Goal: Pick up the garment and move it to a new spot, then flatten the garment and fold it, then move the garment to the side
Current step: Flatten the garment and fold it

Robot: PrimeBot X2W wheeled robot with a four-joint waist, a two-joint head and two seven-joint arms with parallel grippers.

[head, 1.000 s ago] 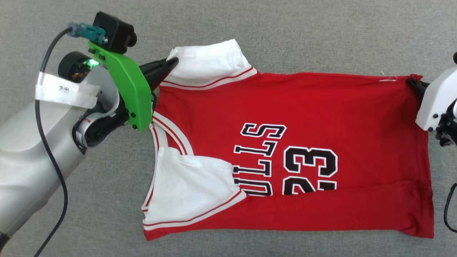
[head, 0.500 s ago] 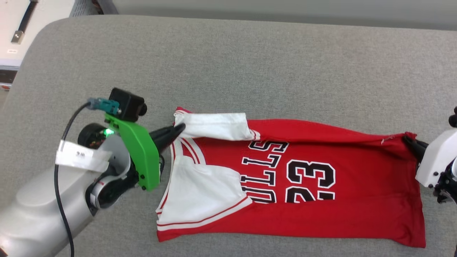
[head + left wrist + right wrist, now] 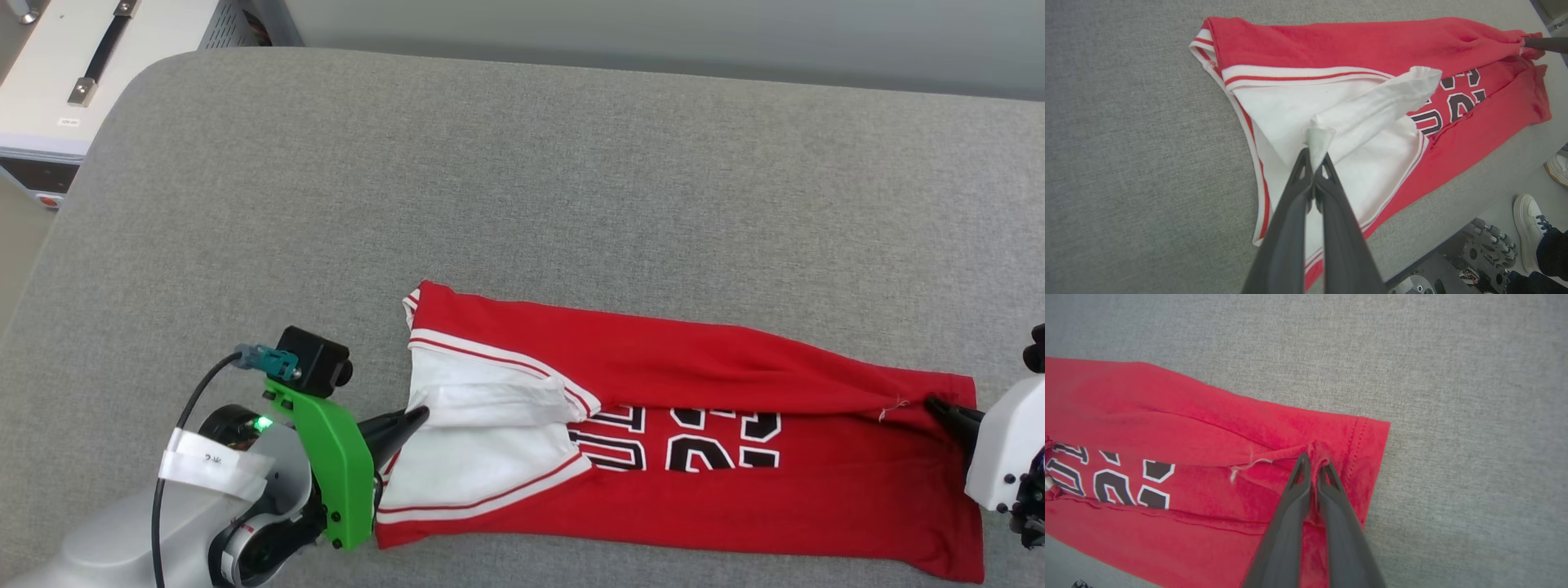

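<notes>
We are gripping the red jersey T-shirt (image 3: 735,506) at both ends: our left claw (image 3: 416,414) is clamped tight on a white sleeve (image 3: 1372,102), our right claw (image 3: 932,402) on the red hem (image 3: 1367,457). The shirt is lying stretched left to right along the grey worktop's (image 3: 522,163) near edge, with its far side folded over the print (image 3: 702,441).
</notes>
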